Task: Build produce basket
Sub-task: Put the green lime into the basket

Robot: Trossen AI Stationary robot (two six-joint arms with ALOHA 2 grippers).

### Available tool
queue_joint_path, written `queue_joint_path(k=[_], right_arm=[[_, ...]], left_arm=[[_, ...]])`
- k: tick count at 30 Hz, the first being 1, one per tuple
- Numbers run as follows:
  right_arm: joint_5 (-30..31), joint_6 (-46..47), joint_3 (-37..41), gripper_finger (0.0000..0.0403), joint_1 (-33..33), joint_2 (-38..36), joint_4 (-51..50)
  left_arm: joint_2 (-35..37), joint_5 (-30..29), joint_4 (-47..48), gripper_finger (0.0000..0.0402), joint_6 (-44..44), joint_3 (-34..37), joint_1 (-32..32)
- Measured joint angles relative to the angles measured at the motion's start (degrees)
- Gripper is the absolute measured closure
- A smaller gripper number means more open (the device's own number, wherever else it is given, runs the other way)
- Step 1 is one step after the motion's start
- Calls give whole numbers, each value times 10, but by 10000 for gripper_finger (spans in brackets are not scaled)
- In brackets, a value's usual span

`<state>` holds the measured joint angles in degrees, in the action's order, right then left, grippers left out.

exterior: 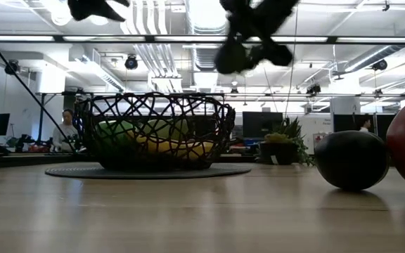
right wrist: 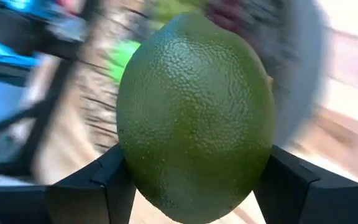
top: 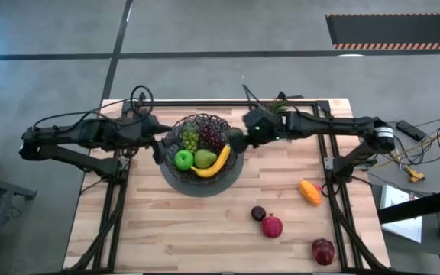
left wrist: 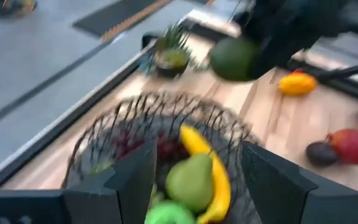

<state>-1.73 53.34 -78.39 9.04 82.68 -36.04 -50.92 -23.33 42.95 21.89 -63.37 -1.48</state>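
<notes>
Risk, high view: right gripper (top: 239,140) carries the pebbled green lime (top: 237,140) at the right rim of the black woven-wire basket (top: 176,130); early release could bounce it onto the pale wooden slat table (top: 205,229).

Low view: lime (exterior: 232,57) hangs above the basket; open-plan office behind.

Left wrist view: left gripper (left wrist: 194,180) spread, empty, over the basket.

Right wrist view: fingers (right wrist: 98,180) clamp the lime.

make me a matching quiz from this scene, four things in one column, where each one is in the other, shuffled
Things:
1. lime
2. banana
3. orange piece
4. plant

Places:
A. in the basket, beside the green apple
B. on bare table near the right edge
C. at the table's far edge, behind the right arm
D. held in the right hand, by the basket's rim

Pairs: 1-D, 2-A, 3-B, 4-C
</notes>
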Motion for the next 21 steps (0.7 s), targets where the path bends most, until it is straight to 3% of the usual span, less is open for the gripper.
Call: queue_joint_path(k=[6,11,21], right_arm=[[-3,-57,-124,162,2,133,34],[-32,-104,-253,162,18,275,20],[23,-109,-531,154,33,490,-212]], left_arm=[[0,-12,95,187,69,5,0],[-5,-12,107,187,82,10,0],[-5,-10,94,187,94,4,0]])
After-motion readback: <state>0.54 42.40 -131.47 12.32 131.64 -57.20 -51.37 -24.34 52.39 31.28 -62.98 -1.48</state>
